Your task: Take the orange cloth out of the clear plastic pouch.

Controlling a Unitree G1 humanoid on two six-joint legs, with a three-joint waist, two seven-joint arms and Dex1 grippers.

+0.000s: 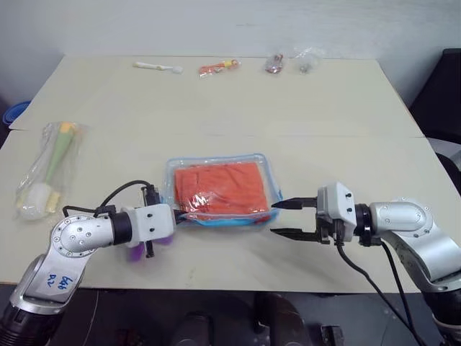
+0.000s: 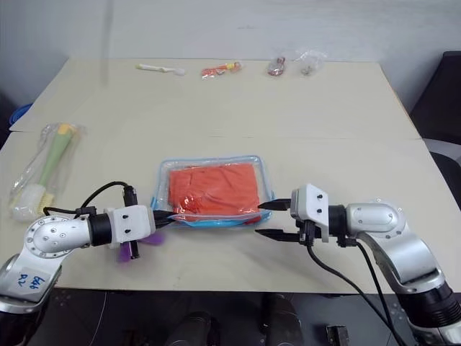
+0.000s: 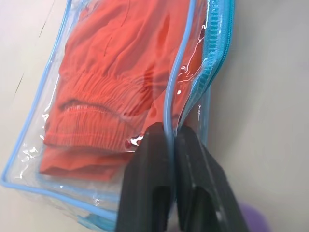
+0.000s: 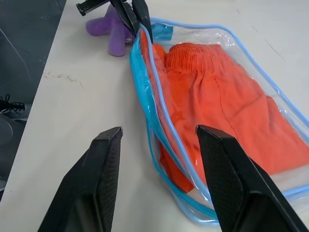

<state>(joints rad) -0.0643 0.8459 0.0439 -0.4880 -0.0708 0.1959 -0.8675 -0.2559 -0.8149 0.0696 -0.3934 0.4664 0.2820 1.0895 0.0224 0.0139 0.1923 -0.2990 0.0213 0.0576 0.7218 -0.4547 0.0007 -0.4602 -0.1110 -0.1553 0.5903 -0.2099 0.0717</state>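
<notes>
From the head cameras, the clear plastic pouch (image 1: pixel 222 190) lies flat on the table (image 1: pixel 216 101) between the two claws, with the orange cloth (image 1: pixel 220 187) folded inside it. The left gripper (image 1: pixel 177 214) is at the pouch's near left corner, and the right gripper (image 1: pixel 287 218) hovers just off its near right corner with its fingers spread and nothing between them. There is blue handwriting on the left arm's shell, too small to read. In the left wrist view, the two black fingers (image 3: pixel 149 193) are pressed together on the blue-trimmed edge of the pouch, pinching the thin plastic rim beside the zipper. The cloth sits just beyond the fingertips, with a gathered hem showing. In the right wrist view, the pouch mouth gapes slightly between the spread fingers, and a purple toy (image 4: pixel 113 36) lies behind the far claw. The pouch looks light and slick and is likely to slide, so it needs pinning. The cloth is soft and limp, and is best taken by its hem through the opening.
</notes>
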